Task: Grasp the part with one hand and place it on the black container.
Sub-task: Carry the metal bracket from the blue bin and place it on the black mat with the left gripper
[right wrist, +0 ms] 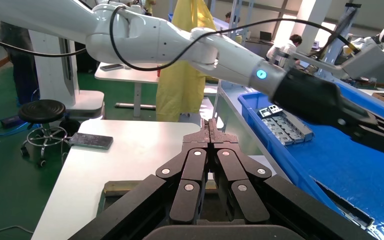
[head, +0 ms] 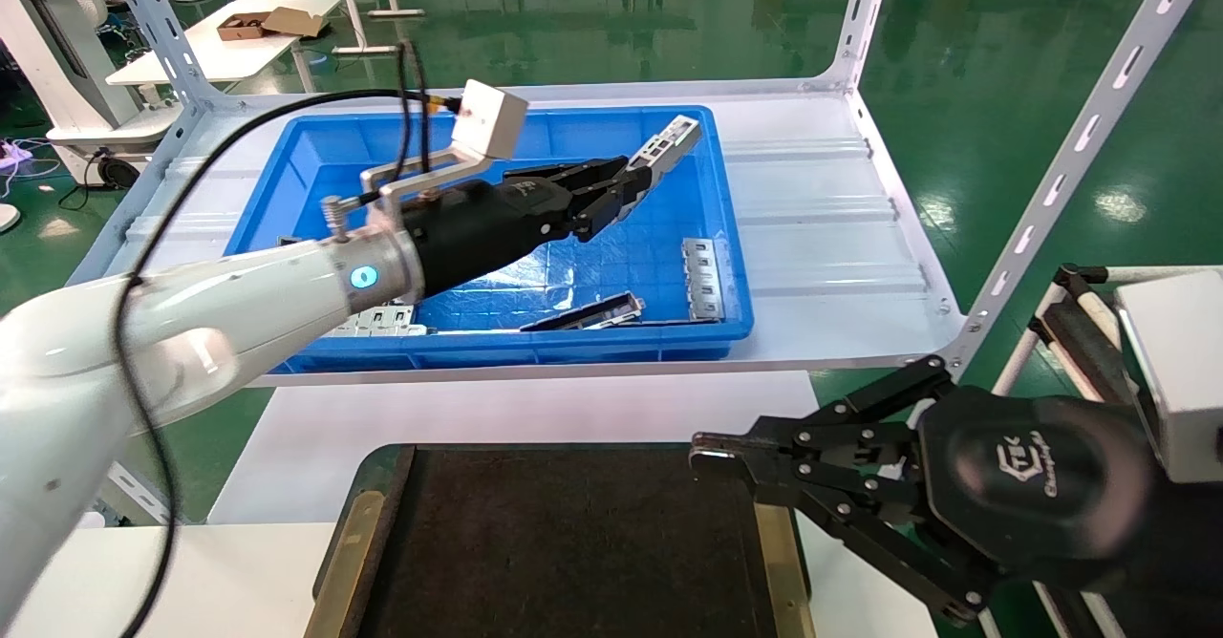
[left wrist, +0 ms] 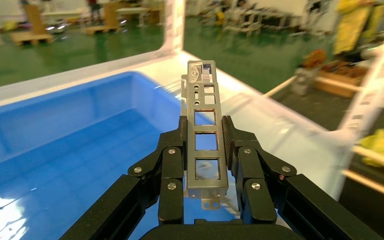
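My left gripper (head: 626,189) is shut on the part (head: 666,147), a slim silvery strip with rectangular cutouts, and holds it in the air above the blue bin (head: 726,265). In the left wrist view the part (left wrist: 205,135) stands clamped between my two black fingers (left wrist: 172,160), reaching well past their tips. The black container (head: 564,542) lies flat at the near edge, with brass-coloured side edges. My right gripper (head: 702,455) is shut and empty, hovering over the container's right edge; it shows shut in the right wrist view (right wrist: 210,131).
Several more grey metal parts lie in the blue bin, one at the right (head: 702,280) and one at the front (head: 583,313), and a stack (right wrist: 285,125). The bin sits on a white shelf (head: 831,227) with slotted uprights (head: 1080,141). A dark phone (right wrist: 91,141) lies on a white table.
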`<state>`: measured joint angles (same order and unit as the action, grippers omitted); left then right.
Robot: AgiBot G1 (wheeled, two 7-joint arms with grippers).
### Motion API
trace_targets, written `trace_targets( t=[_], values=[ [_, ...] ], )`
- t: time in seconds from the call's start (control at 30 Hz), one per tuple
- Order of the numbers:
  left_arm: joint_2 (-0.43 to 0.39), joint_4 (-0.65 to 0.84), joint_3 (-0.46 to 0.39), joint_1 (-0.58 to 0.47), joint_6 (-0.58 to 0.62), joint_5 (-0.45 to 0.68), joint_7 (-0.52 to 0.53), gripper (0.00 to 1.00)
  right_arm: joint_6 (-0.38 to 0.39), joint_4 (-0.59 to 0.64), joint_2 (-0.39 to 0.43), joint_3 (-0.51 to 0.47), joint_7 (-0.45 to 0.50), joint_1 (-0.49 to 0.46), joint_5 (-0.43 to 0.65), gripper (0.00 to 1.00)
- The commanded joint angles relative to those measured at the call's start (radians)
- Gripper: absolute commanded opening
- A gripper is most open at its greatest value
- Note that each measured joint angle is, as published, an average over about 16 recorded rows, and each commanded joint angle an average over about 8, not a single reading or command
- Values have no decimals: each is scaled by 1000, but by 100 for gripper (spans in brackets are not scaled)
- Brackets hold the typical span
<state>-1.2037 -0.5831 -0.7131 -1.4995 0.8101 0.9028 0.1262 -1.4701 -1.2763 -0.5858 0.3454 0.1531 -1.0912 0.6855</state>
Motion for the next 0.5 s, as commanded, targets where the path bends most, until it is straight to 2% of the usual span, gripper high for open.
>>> trace_targets(
  t=[0.03, 0.27, 0.5],
  values=[
    [25, -36, 9, 13, 37, -17, -1, 0, 0, 0, 0, 0, 0, 0, 0, 0],
    [161, -283, 23, 136, 106, -73, 71, 0, 0, 0, 0, 0, 0, 0, 0, 0],
    [324, -573, 49, 324, 54, -133, 148, 0, 0, 0, 0, 0, 0, 0, 0, 0]
  ],
)
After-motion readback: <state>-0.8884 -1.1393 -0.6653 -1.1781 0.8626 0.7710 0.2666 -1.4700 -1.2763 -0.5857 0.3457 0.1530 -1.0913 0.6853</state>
